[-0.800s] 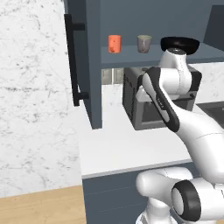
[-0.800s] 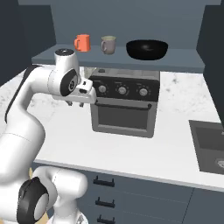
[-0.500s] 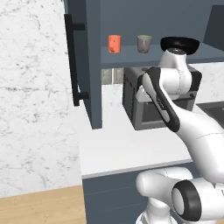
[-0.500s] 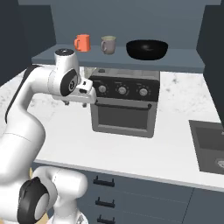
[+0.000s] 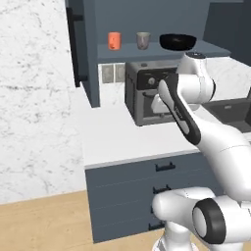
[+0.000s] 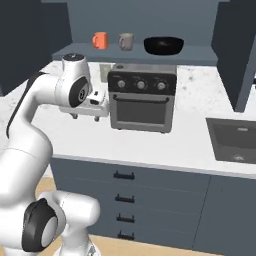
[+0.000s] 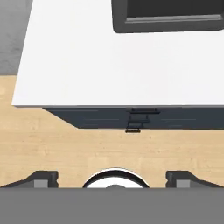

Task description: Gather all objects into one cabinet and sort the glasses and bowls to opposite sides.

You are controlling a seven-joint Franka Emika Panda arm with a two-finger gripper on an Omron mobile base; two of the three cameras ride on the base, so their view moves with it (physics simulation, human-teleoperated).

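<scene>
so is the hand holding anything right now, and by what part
Nothing is held: the hand is open, its fingertips spread apart with only floor and counter beyond them.

So there's a white kitchen counter (image 6: pixel 165 145) with a dark toaster oven (image 6: pixel 142 102) sitting on it, three knobs across the top and a glass door with a bar handle. To the oven's right there's a dark sink (image 6: pixel 235 140) sunk into the top. Under the counter is a slate-blue drawer unit (image 5: pixel 132 191) with little black pulls, standing on a light wood floor (image 7: pixel 87 153). The wall (image 5: pixel 34 98) to the left is white marble-looking stuff.
</scene>
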